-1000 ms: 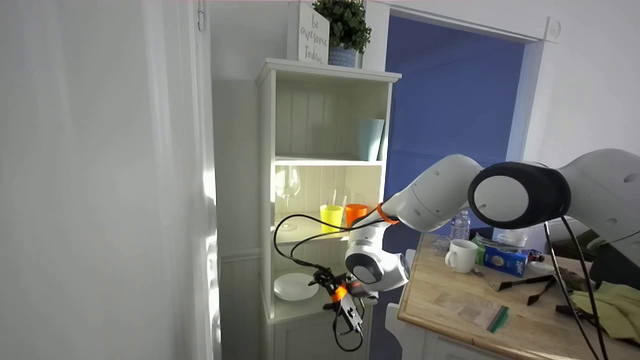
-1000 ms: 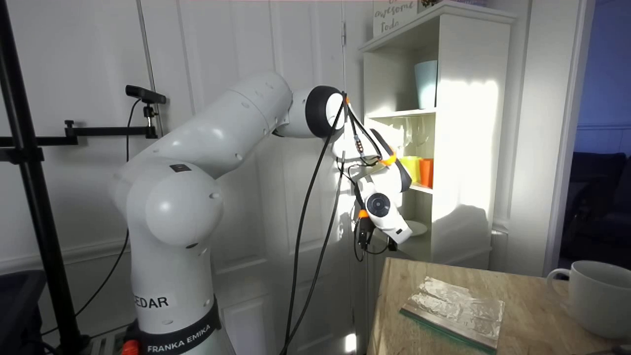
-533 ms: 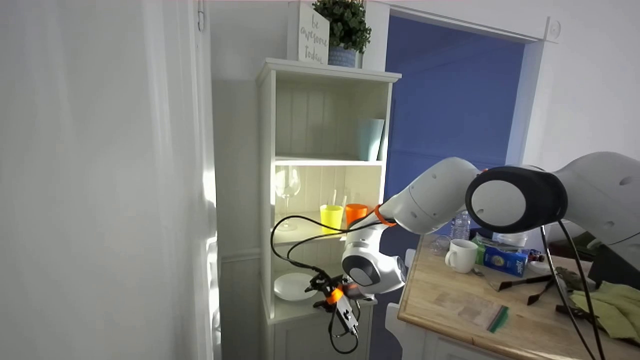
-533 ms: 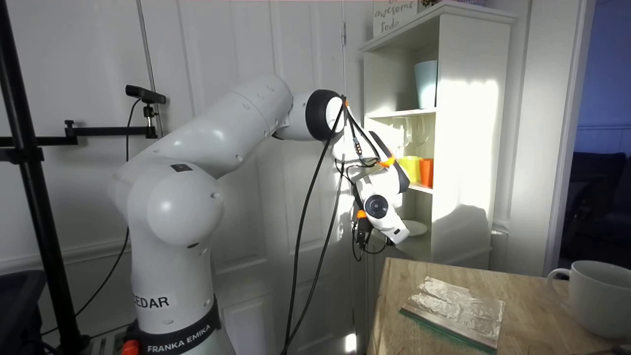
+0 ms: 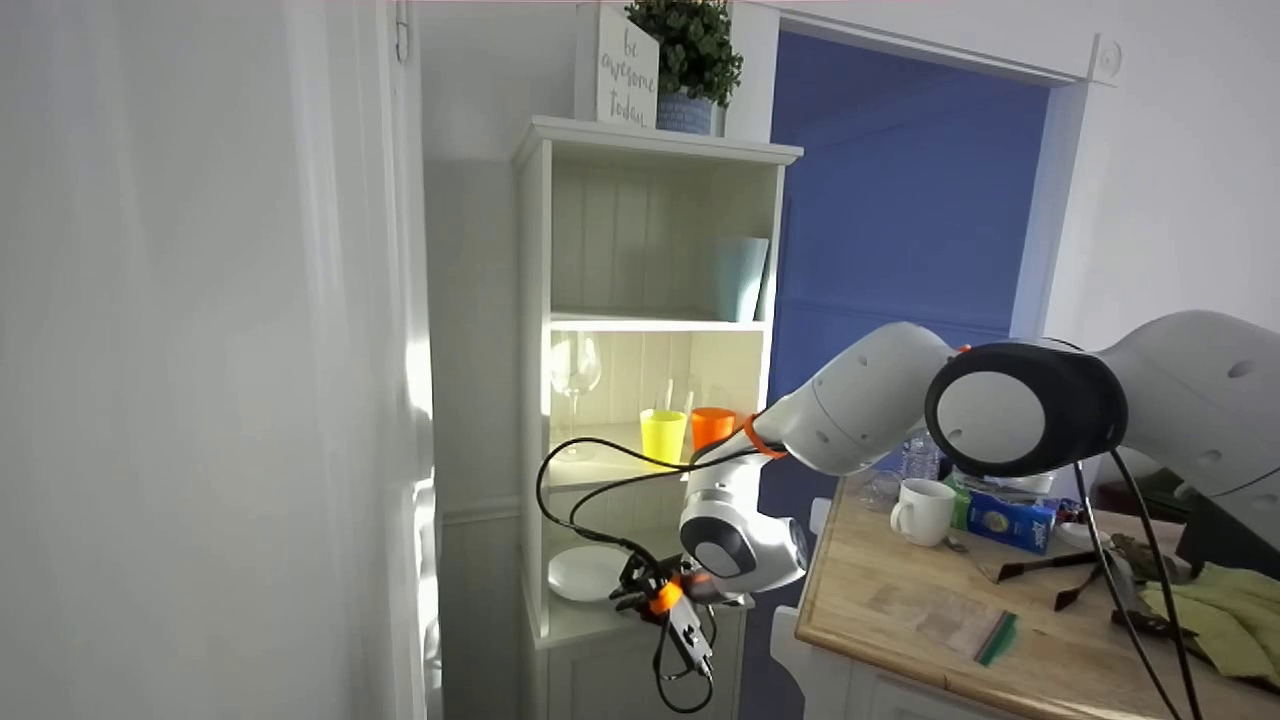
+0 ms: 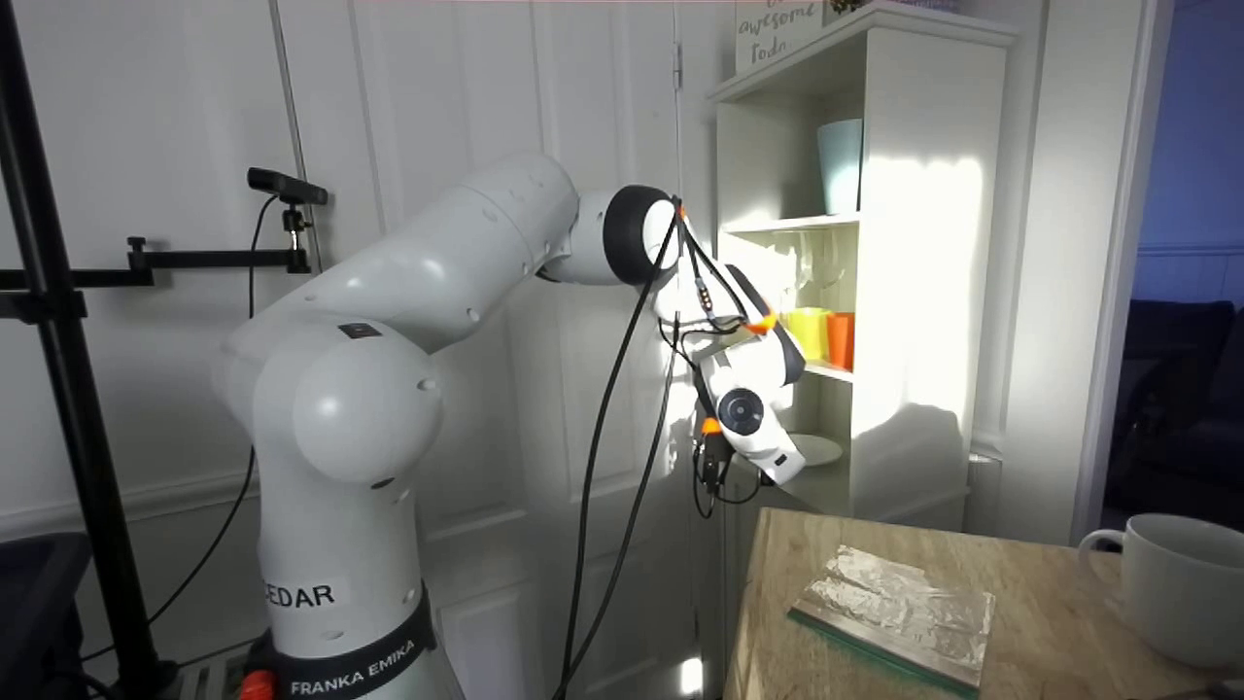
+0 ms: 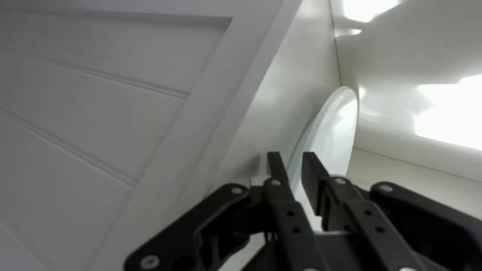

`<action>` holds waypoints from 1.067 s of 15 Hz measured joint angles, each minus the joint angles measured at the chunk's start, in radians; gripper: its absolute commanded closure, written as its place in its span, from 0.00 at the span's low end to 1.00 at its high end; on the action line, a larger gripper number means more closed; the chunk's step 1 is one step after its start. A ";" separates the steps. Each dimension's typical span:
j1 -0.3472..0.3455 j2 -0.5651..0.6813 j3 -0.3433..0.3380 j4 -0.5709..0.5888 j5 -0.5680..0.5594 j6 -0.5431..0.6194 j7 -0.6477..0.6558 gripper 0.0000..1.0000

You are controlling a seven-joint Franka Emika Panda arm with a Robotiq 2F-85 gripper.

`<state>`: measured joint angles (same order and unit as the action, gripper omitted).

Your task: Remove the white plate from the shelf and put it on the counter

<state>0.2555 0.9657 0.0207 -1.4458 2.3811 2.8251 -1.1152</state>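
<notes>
The white plate [image 5: 580, 573] lies flat on the lowest visible board of the shelf [image 5: 665, 325], near its left side in an exterior view. Its far part [image 6: 816, 448] also shows beyond the arm in an exterior view. At the plate's right front edge is my gripper [image 5: 622, 592]. In the wrist view a narrow gap separates the two fingertips of the gripper [image 7: 292, 156], and the rim of the plate [image 7: 335, 131] runs into that gap. Whether the fingers touch the rim I cannot tell. The wooden counter [image 5: 860, 600] stands to the right of the shelf.
Above the plate are a yellow cup [image 5: 662, 435], an orange cup [image 5: 712, 427] and a wine glass [image 5: 574, 370]. A white mug [image 5: 922, 512], a blue package [image 5: 1010, 522] and a clear zip bag [image 5: 950, 620] lie on the counter. Black cables loop beside the wrist.
The gripper's fingers have drawn much closer together. The arm has sunk slightly, and the gripper has shifted a little left, toward the plate. The plate has not visibly moved.
</notes>
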 measured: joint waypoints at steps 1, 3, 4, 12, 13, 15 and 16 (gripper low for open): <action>0.000 0.001 -0.003 0.000 0.000 0.000 0.000 1.00; 0.000 0.003 -0.010 0.000 0.001 0.000 0.000 1.00; 0.000 0.003 -0.013 0.000 0.002 0.000 0.000 1.00; 0.000 0.003 -0.022 0.000 0.006 0.000 0.000 1.00; 0.000 0.003 -0.022 0.000 0.006 0.000 0.000 1.00; 0.000 0.003 -0.022 0.000 0.006 0.000 0.000 1.00; 0.000 0.003 -0.022 0.000 0.006 0.000 0.000 1.00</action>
<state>0.2551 0.9683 -0.0008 -1.4457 2.3873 2.8251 -1.1150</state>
